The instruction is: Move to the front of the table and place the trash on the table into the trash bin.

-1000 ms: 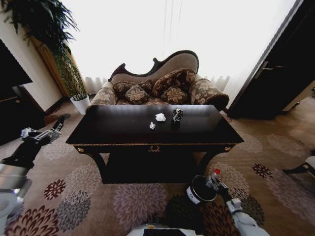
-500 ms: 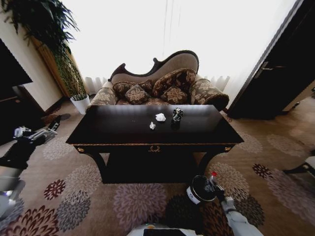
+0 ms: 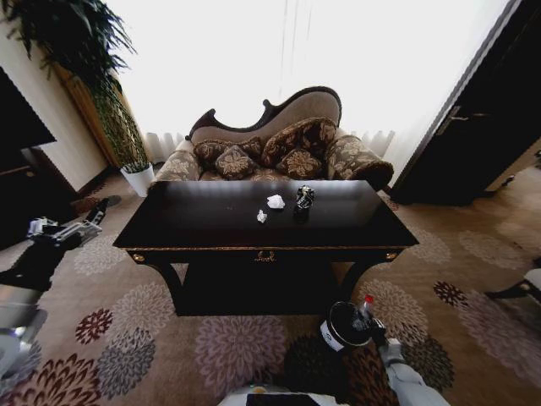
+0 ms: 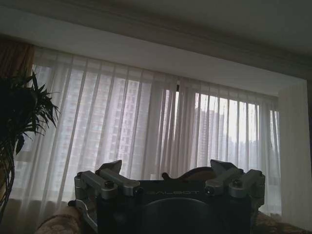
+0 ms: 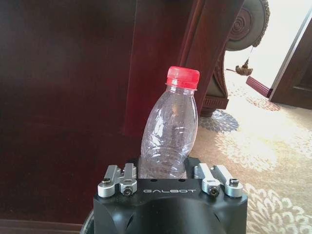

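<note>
The dark glossy table (image 3: 203, 222) stands straight ahead. On its top lie two white paper balls (image 3: 275, 201) (image 3: 261, 216) and a black-and-silver lump (image 3: 304, 197). The black trash bin (image 3: 336, 333) with a white label sits on the carpet by the table's front right leg. My right gripper (image 3: 374, 326) is right beside the bin and is opening around the clear bottle (image 3: 366, 311) with the red cap. In the right wrist view the bottle (image 5: 169, 129) stands upright out of the gripper (image 5: 168, 170). My left gripper (image 3: 95, 215) hangs open off the table's left end, nothing between its fingers (image 4: 111, 169).
A patterned sofa (image 3: 279, 152) stands behind the table. A white plant pot (image 3: 139, 178) with a tall plant is at the back left, a black cabinet (image 3: 21, 182) on the left, and a dark door (image 3: 473, 127) on the right. Flowered carpet surrounds the table.
The right gripper with the bottle has sunk slightly and drawn closer to the bin. The left arm dipped a little, then rose part of the way back.
</note>
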Robot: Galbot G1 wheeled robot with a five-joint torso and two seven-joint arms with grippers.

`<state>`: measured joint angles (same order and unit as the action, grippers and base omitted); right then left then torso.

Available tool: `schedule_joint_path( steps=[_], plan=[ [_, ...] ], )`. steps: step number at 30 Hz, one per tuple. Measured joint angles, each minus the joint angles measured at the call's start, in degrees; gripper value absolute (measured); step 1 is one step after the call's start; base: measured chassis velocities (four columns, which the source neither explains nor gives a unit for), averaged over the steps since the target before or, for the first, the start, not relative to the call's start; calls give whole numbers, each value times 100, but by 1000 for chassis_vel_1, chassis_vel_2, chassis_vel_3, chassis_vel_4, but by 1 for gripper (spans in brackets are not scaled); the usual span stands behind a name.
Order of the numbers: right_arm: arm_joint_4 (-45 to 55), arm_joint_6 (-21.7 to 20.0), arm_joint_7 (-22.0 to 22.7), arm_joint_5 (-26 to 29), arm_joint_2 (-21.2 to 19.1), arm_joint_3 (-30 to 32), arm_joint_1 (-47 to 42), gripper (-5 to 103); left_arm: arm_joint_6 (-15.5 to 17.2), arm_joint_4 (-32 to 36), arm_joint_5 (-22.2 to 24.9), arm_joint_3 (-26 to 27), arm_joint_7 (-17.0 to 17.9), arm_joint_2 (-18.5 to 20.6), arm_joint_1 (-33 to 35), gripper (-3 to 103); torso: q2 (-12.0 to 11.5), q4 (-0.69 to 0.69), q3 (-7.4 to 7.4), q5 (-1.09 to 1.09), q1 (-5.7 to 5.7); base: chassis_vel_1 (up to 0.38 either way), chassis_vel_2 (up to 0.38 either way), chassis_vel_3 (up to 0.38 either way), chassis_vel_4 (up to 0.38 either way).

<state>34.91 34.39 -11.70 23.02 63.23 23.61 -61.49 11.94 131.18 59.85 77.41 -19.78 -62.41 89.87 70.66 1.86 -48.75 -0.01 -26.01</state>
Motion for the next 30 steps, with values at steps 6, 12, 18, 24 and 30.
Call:
schedule_joint_path(
  steps=[6,12,18,24,30],
  plan=[
    [52,0,-6,39,21,-26,-1,66,0,4,-1,11,-3,-1,8,100,0,0,0,0,0,0,0,0,0],
    [80,0,-14,61,6,-32,-26,89,-1,13,-19,-9,-9,-23,7,100,0,0,0,0,0,0,0,0,0],
    [629,-192,-89,270,68,-52,-375,99,-1,16,-62,-69,-10,-46,-31,100,0,0,0,2,0,0,0,0,0],
    [1151,-131,-66,57,127,116,-854,100,-2,-21,-151,-144,-8,-134,-75,100,0,-1,0,-1,0,0,0,0,0],
    [2572,-1042,665,20,411,366,-1805,100,-15,-86,-217,-272,-2,-195,-159,100,0,3,0,1,0,0,0,0,0]
  ],
)
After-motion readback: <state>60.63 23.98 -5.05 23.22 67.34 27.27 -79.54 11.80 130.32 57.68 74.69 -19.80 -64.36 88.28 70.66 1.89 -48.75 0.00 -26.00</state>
